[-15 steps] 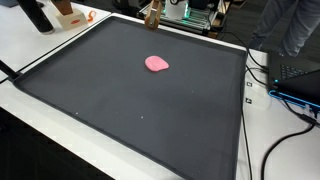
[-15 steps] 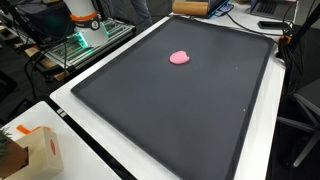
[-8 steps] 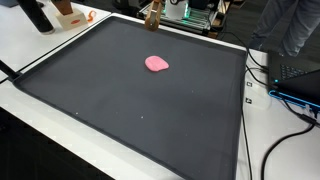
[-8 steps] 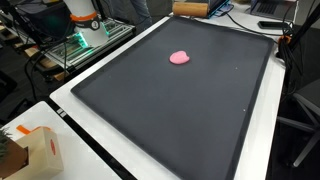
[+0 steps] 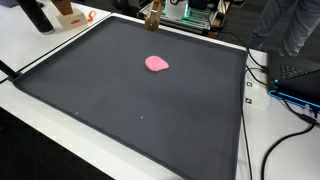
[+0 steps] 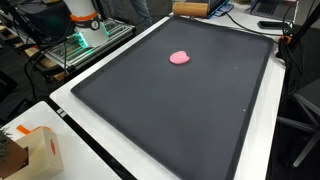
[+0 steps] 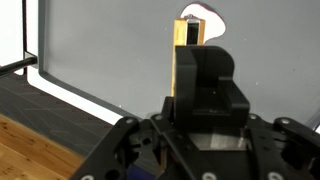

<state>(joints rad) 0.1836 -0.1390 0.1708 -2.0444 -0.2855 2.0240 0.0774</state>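
Note:
In the wrist view my gripper [image 7: 192,45] is shut on an upright tan wooden block [image 7: 186,32], whose yellow edge shows beside the dark finger [image 7: 208,75]. A pale pinkish blob [image 7: 208,14] peeks out behind the block's top. In an exterior view only the end of the brown block [image 5: 152,14] shows at the far edge of the black mat [image 5: 120,100]. A flat pink object [image 5: 157,64] lies on the mat, apart from the gripper, and it also shows in the other exterior view [image 6: 180,58].
The mat [image 6: 200,120] has a black border on a white table. The robot base [image 6: 84,18] stands beyond one edge. A small cardboard box [image 6: 35,150], cables and a laptop [image 5: 298,80] lie around the edges. A person [image 5: 290,25] stands at the far corner.

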